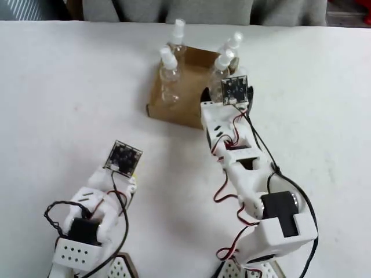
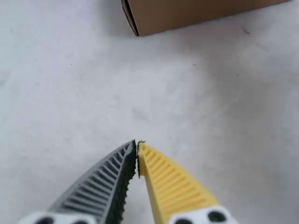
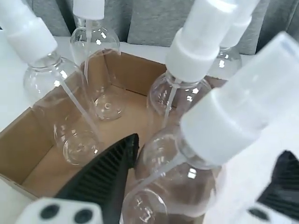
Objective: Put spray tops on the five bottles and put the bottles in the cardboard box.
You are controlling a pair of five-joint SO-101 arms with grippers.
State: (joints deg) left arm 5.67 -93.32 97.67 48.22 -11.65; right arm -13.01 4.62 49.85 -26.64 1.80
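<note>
The cardboard box (image 1: 188,110) stands at the table's far middle, with clear bottles upright in it, each with a white spray top (image 1: 168,58). My right gripper (image 3: 210,149) is over the box's right near corner. It is open, with its black fingers (image 3: 107,172) on either side of the nearest bottle (image 3: 177,186), which wears a spray top (image 3: 243,116). The left-hand finger touches the bottle's body and the other stands off it. Four more capped bottles (image 3: 70,107) stand behind in the box (image 3: 18,149). My left gripper (image 2: 137,144) is shut and holds nothing, low over bare table near the box corner (image 2: 135,23).
The right arm (image 1: 249,174) stretches from the near edge up to the box. The left arm (image 1: 93,214) sits folded at the near left. White table (image 1: 69,87) spreads on both sides of the box, and a grey curtain hangs behind it.
</note>
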